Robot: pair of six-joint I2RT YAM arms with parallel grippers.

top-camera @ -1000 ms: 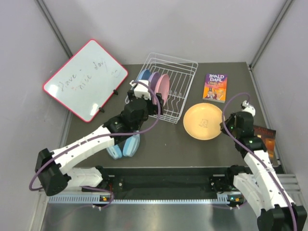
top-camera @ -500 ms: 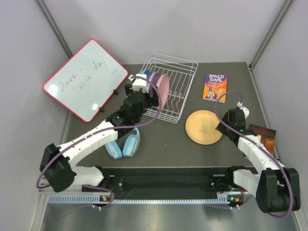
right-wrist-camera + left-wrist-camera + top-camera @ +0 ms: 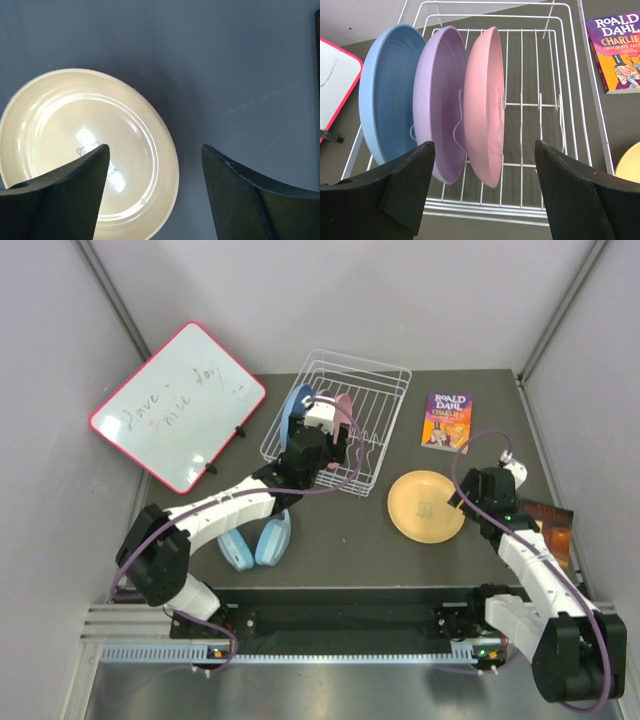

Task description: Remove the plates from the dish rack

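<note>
The left arm (image 3: 230,510) is stretched forward, and the left hand (image 3: 325,435) hangs over the rack's (image 3: 385,410) near side, jaws wide apart and empty. The right arm (image 3: 530,560) is bent, well right of the rack. The right hand (image 3: 465,500) points down, also wide apart and empty.

A round, glossy pale-yellow plastic plate (image 3: 75,145) is lying flat on the dark grey desk (image 3: 235,65), filling the left half of the view. A small printed mark (image 3: 90,150) is showing near its centre. The right hand (image 3: 154,150) is hovering above with its two black fingers (image 3: 55,200) spread wide, gripping nothing. One finger is overlapping the plate's lower part; the other is sitting over bare desk, near the rim.
</note>
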